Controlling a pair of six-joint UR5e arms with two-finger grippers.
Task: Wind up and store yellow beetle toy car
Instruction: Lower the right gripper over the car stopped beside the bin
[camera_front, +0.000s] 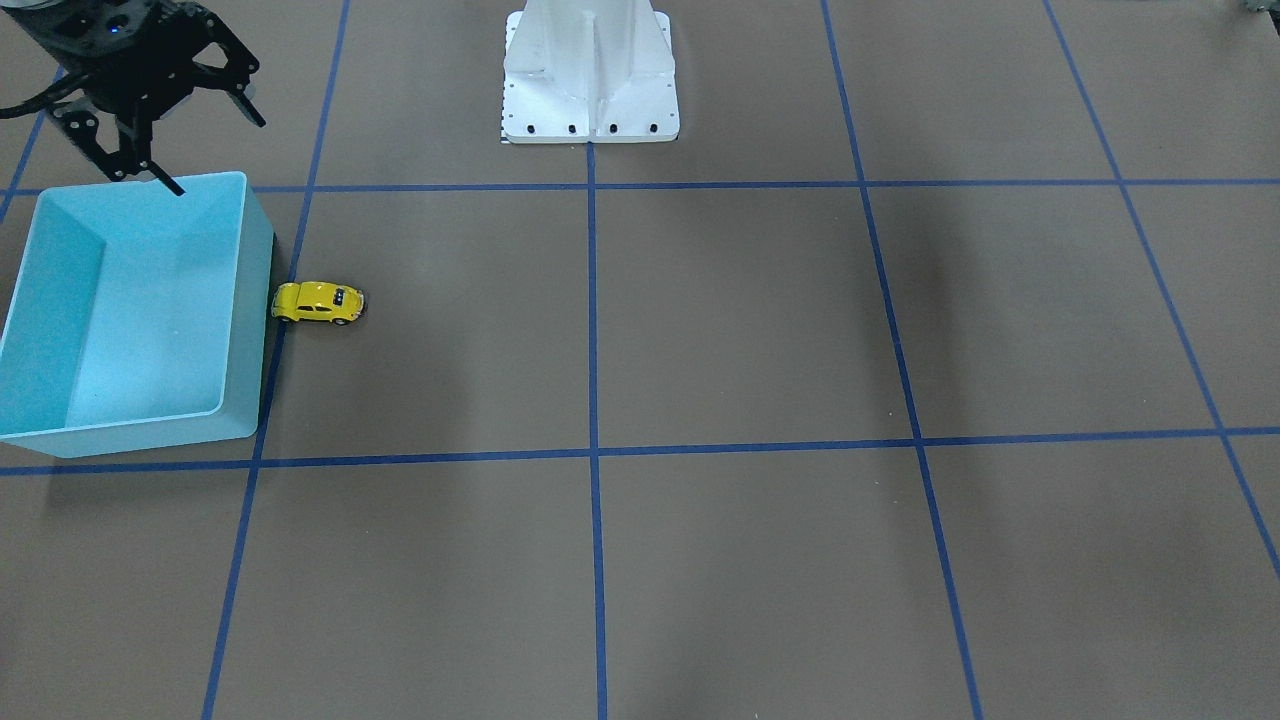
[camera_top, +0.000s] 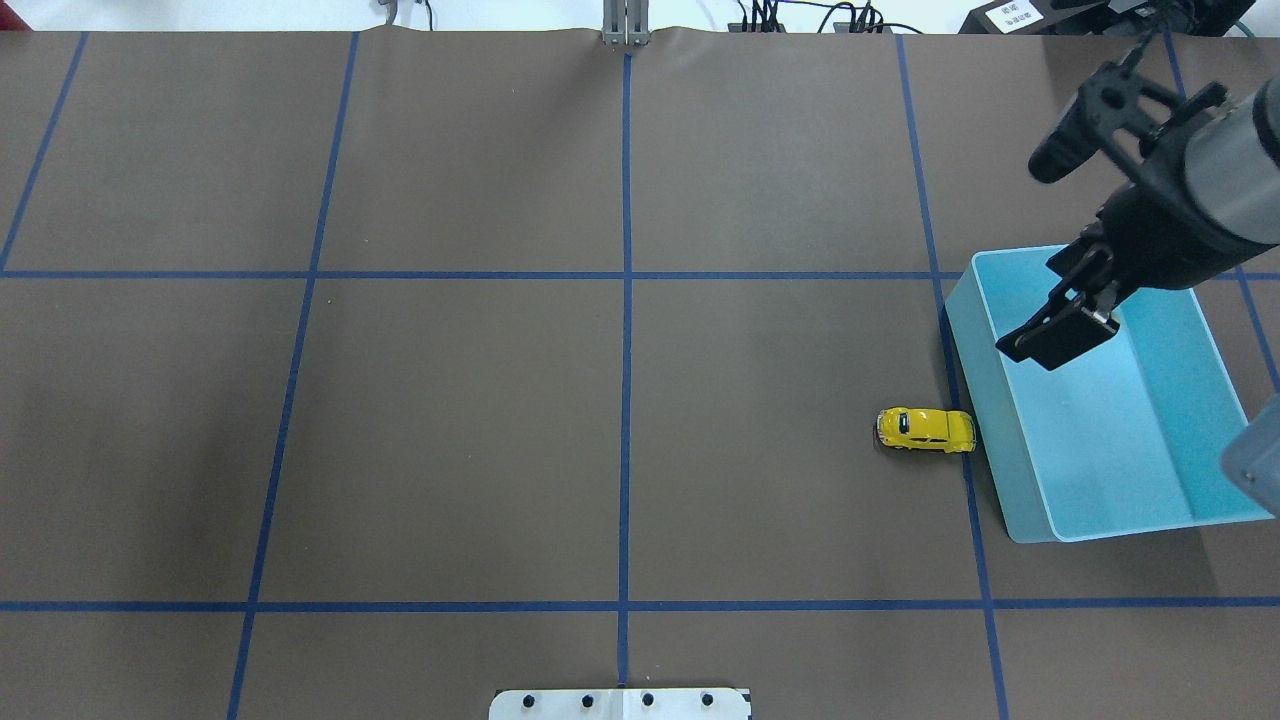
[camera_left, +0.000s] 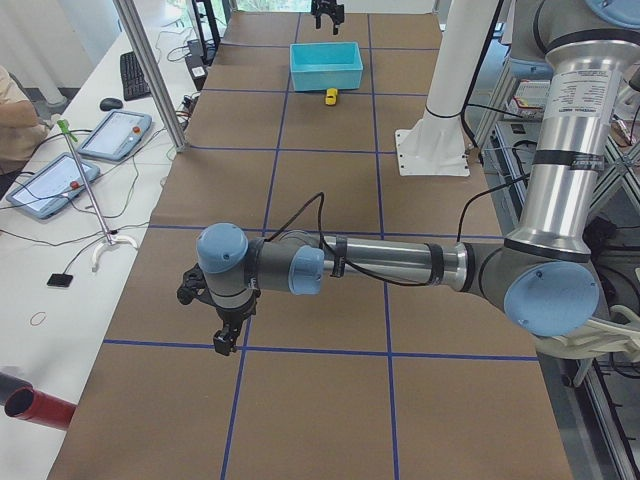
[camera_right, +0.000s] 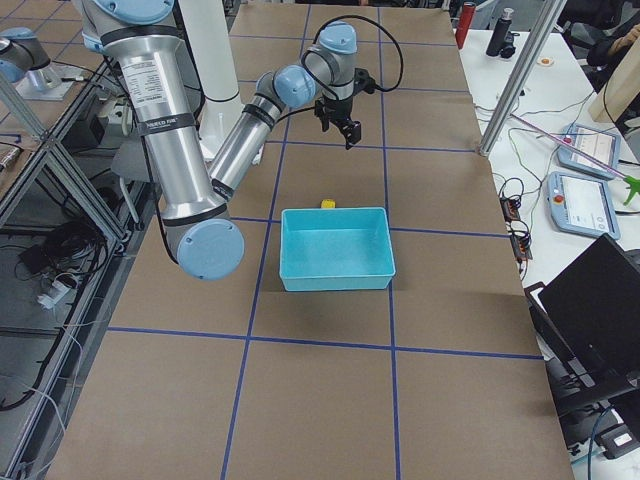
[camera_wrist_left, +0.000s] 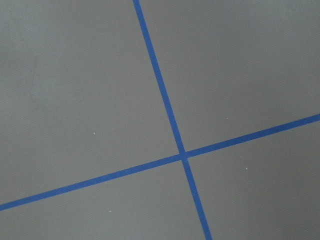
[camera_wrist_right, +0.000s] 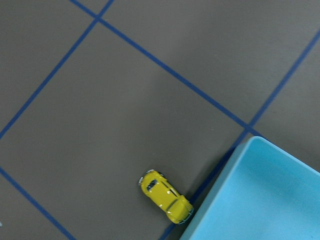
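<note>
"Yellow beetle toy car (camera_front: 318, 302): where does it stand?" the first observer asks.

"On its wheels on the table (camera_front: 700, 330), outside the turquoise bin (camera_front: 255, 350), with one end right up against the bin's outer wall. Whether it actually touches the wall, none of the views settle," the second replies.

"And the pincers?"

"The right gripper (camera_front: 185, 145) hangs above the table by the bin's corner with its fingers spread wide and nothing between them, well apart from the car. The left gripper (camera_left: 225, 335) shows only in the side view, far down the table, open and empty."

"How should the car handle?"

"It is probably light and rigid, with a glossy domed shell that would slip out of a pinch set high on the roof. The better hold is likely low across the two flanks, between the wheel arches. The free wheels may let it scoot when nudged. The bin wall crowds one end, so the fingers should come down on the sides, not nose to tail."
</note>
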